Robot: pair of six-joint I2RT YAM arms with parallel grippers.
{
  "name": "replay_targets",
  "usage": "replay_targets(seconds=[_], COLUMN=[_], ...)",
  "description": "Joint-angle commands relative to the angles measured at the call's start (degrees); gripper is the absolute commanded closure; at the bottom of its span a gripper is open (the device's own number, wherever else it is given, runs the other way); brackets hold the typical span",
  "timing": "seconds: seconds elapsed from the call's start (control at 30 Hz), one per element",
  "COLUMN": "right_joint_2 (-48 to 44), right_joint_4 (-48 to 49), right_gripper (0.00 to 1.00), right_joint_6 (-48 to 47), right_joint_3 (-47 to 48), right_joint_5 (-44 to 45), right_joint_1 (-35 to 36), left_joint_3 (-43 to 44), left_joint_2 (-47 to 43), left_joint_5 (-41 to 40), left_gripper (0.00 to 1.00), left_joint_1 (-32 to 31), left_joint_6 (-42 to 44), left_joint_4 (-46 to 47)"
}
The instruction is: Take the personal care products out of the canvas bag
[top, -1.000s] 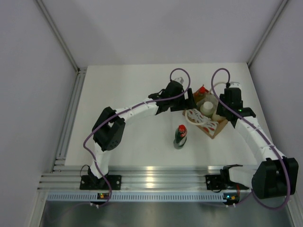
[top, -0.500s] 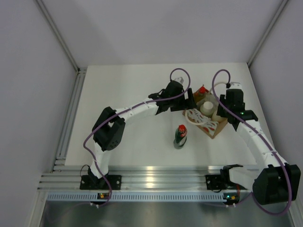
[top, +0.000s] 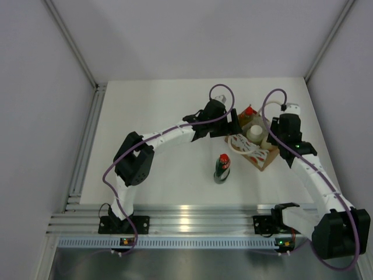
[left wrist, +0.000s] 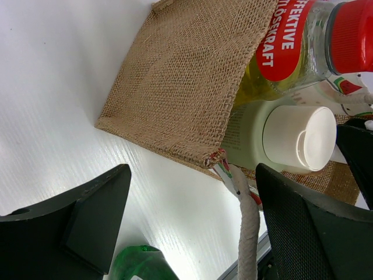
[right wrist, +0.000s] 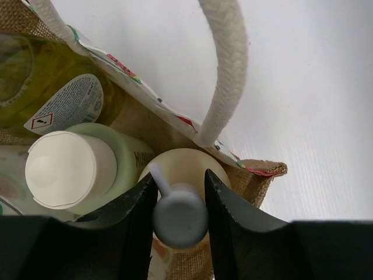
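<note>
The canvas bag (top: 257, 153) stands at the right middle of the table, its burlap side (left wrist: 186, 87) close in the left wrist view. Inside are the yellow bottle with red cap (top: 249, 111) (left wrist: 349, 35), the cream bottle with white cap (top: 254, 133) (right wrist: 64, 169) and the pale grey-white bottle (right wrist: 179, 219). My right gripper (right wrist: 179, 198) is over the bag's right end, opening around that bottle's pump top. My left gripper (top: 234, 125) (left wrist: 193, 172) is open and empty at the bag's left side. The dark green bottle (top: 222, 168) stands on the table in front of the bag.
The bag's pale rope handles (right wrist: 224, 70) (left wrist: 247, 227) loop beside both grippers. White side walls enclose the table. An aluminium rail (top: 186, 219) runs along the near edge.
My right arm has shifted slightly, with its gripper staying over the bag's right end. The left arm, the bag and the green bottle have not moved.
</note>
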Motion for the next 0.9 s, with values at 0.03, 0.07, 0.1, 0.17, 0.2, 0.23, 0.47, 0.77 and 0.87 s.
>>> replay_targets(seconds=[0.03,0.07,0.1,0.17,0.2,0.23,0.47,0.77,0.87], right_joint_2=[-3.2,-3.5,-3.8,-3.5,-3.2,-2.6,0.6,6.3,8.3], right_joint_4=[6.0,6.8,7.6,7.9,7.7,7.1,0.4,-4.1,-5.5], right_gripper=[0.61,0.60,0.59,0.54,0.51,0.48,0.43,0.37,0.34], right_joint_6=[5.3,5.5,5.8,6.0,5.7,5.4,6.9,8.2,8.1], right_joint_3=[-3.3,-4.5,-4.9,-5.3,-5.3,-5.2,-1.7,1.6,1.8], right_joint_5=[2.1,2.2,2.7,2.7,2.7,2.7,4.7,6.3,6.3], right_joint_1=[-0.5,-0.3,-0.2,0.0,0.3,0.4,0.7,2.7,2.9], left_joint_3=[1.1,1.2,1.3,1.3,1.3,1.3,1.5,1.9,1.8], left_joint_2=[-1.0,-0.9,-0.9,-0.9,-1.0,-0.9,-0.7,-0.4,-0.5], left_joint_5=[0.0,0.0,0.0,-0.1,-0.1,-0.1,-0.1,0.1,0.1], left_gripper=[0.08,0.08,0.08,0.08,0.08,0.08,0.08,0.08,0.08], left_joint_1=[-0.1,-0.1,-0.1,-0.1,-0.1,-0.1,-0.1,-0.1,-0.1], left_joint_6=[0.4,0.3,0.3,0.3,0.4,0.4,0.5,0.5,0.7], left_joint_4=[1.9,1.8,1.8,1.8,1.7,1.8,1.7,1.8,1.8])
